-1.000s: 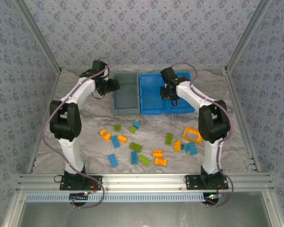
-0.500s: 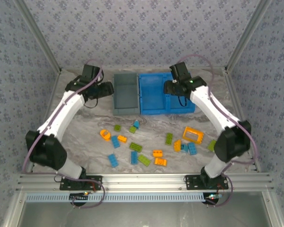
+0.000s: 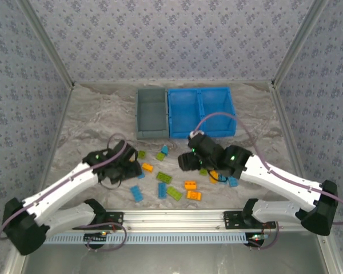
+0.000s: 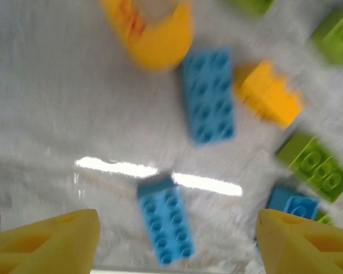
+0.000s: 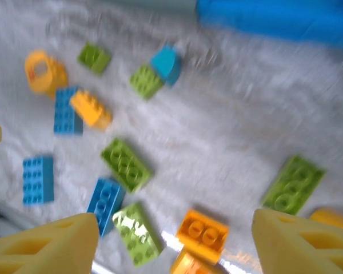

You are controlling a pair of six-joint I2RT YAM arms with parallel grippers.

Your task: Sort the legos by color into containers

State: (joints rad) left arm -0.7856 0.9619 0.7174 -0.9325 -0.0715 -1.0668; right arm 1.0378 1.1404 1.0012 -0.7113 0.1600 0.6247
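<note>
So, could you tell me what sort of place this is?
Probably a robot lab test cell rather than a home: patterned walls enclose a marbled table, two white arms are bolted to a metal rail, and toy bricks lie near two bins.

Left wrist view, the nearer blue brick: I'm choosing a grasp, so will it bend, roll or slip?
The blue brick looks like hard moulded plastic, so probably rigid and light. It lies flat, studs up, with a boxy body, so a push should slide it, not roll it. Smooth sides might slip slightly.
</note>
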